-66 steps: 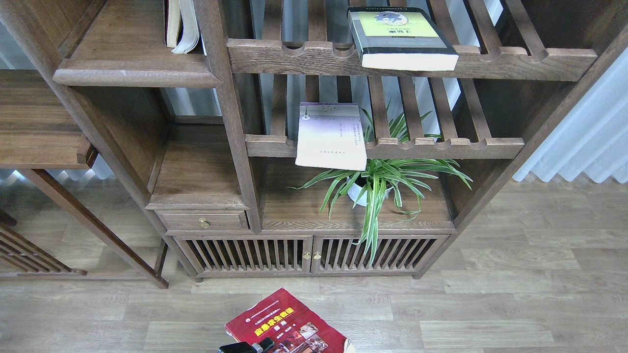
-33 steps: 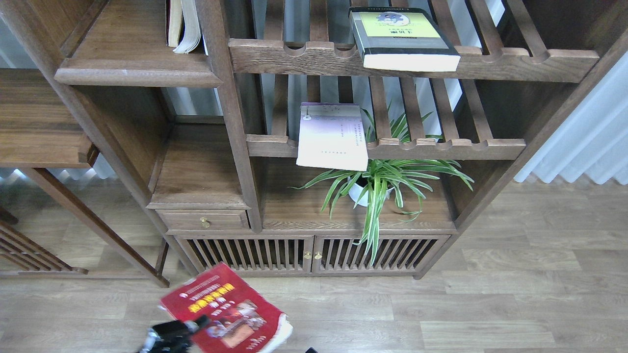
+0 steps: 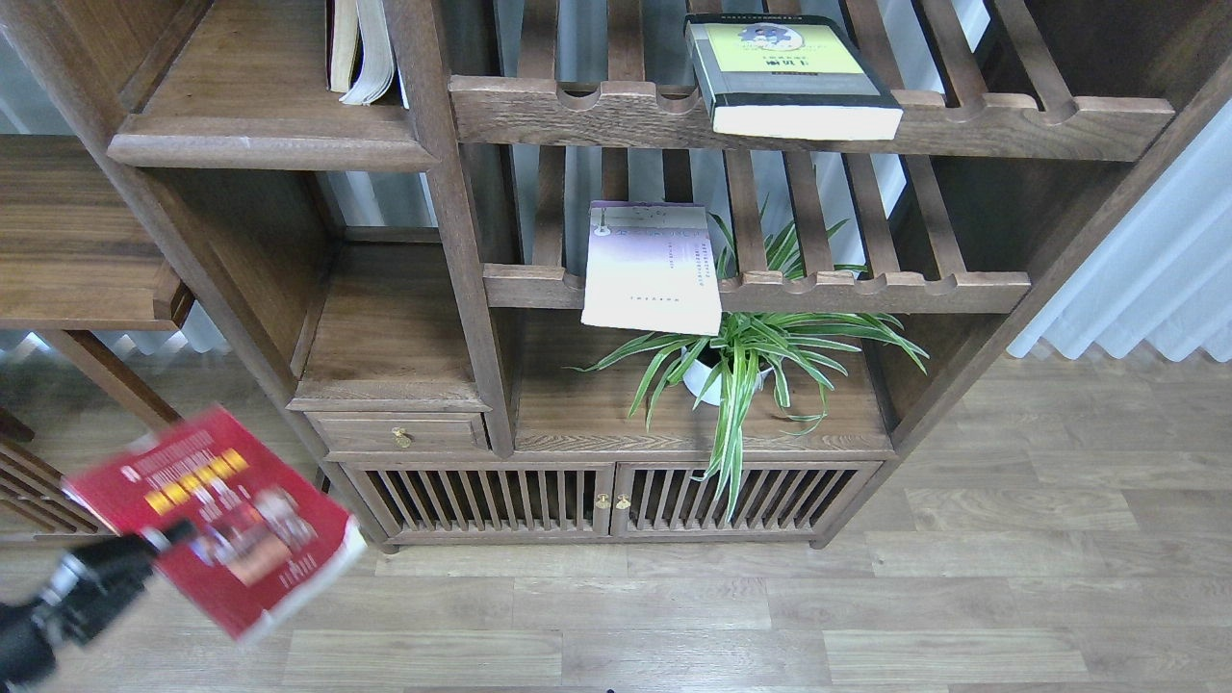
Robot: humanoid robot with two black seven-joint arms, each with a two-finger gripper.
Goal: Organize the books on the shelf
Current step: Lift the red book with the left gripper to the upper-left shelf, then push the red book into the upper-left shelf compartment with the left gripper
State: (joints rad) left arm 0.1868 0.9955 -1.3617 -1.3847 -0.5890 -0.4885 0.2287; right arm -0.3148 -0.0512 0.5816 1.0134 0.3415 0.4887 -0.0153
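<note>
Head view: left pincer (image 3: 159, 539) clamps the blurred red book (image 3: 217, 520), low left, clear of the solid shelf (image 3: 269, 144). Black book (image 3: 789, 72) and lavender book (image 3: 653, 269) lie on slatted racks (others already shelved upper left).

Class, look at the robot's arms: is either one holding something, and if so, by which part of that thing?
The left end effector holds the dark red paperback with yellow title by its near lower-left edge. The right arm is out of view.

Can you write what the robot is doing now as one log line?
left gripper: holding red book | black-grey book: top rack | lavender book: lower rack
</note>
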